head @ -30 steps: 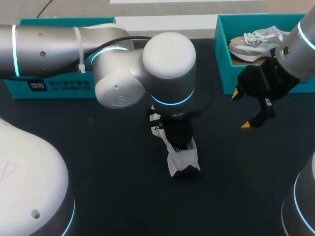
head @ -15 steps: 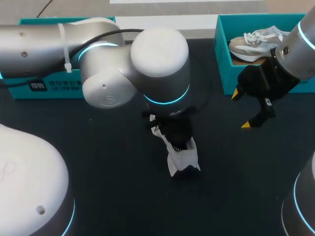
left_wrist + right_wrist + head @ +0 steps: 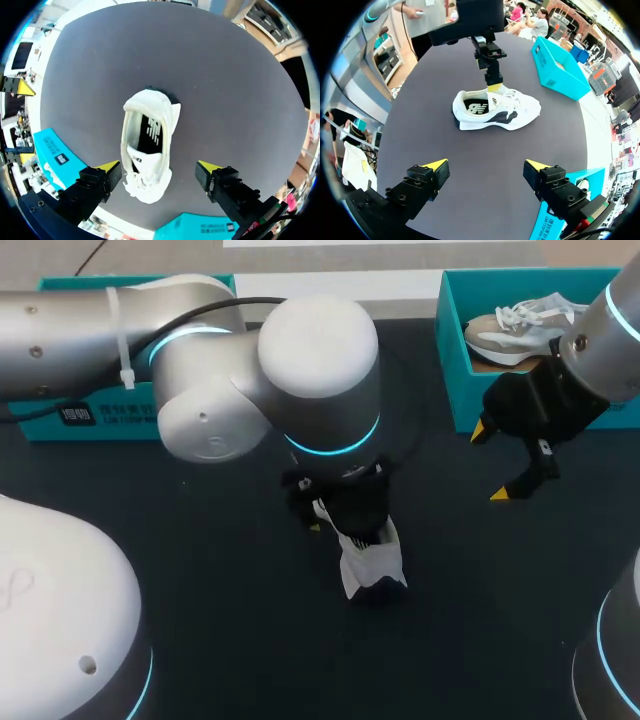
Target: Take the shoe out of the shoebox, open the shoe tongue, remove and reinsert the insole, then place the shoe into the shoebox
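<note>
Dark table (image 3: 200, 540) carried all items inspected.

Left gripper (image 3: 159, 167): fingers spread wide, gripping nothing. The white shoe (image 3: 147, 145) lay between and slightly ahead of the yellow tips, its laced end nearest them. Both fingertips were above the shoe, clear of it. The right wrist view showed this gripper directly over the shoe's opening.

Right gripper (image 3: 492, 462): fingers likewise wide apart and empty, hanging over bare table just in front of the right shoebox (image 3: 450, 360), well apart from the white shoe.

Count: two grippers, two teal shoeboxes, two shoes. The left shoebox (image 3: 100, 415) sat at the far left edge, partly hidden by the left arm. A beige shoe (image 3: 510, 330) with white laces lay inside the right shoebox.

White shoe: upright on its sole near the table's middle, outside both boxes. White upper and laces, dark side panel, dark insole with a white mark visible through the opening.
</note>
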